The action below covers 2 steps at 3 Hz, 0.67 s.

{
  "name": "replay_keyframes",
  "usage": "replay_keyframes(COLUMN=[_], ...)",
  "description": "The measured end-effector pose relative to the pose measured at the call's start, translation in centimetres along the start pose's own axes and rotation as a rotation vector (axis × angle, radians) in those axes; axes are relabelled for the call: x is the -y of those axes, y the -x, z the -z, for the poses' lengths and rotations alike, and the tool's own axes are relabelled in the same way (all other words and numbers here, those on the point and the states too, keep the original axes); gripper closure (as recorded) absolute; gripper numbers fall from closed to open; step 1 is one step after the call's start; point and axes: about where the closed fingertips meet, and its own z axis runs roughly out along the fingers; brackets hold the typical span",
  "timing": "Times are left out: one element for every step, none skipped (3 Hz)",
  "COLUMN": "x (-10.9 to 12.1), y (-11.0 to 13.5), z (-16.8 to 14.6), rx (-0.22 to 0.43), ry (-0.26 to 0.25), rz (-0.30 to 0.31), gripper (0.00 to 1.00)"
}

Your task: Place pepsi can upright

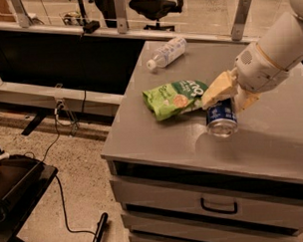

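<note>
The pepsi can (221, 118) is dark blue with a silver end that faces the camera. It hangs tilted, just above the grey cabinet top (157, 142), right of the green snack bag (174, 97). My gripper (228, 93) reaches in from the upper right on a white arm. Its yellowish fingers (217, 89) are shut on the can's upper part. The can's far end is hidden behind the fingers.
A clear plastic bottle (166, 52) lies on its side at the cabinet top's far left. Drawers with a black handle (218, 207) are below the front edge. A black cart (14, 185) and cables stand on the floor at left.
</note>
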Motion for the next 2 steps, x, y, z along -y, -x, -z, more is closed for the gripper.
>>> replay_keyframes(x=[-0.5,0.0], y=[-1.1,-1.2], z=[1.0,2.2], rx=[0.138,0.307], ry=[0.087,0.213], rz=[0.096,0.133], gripper=[1.0,1.0])
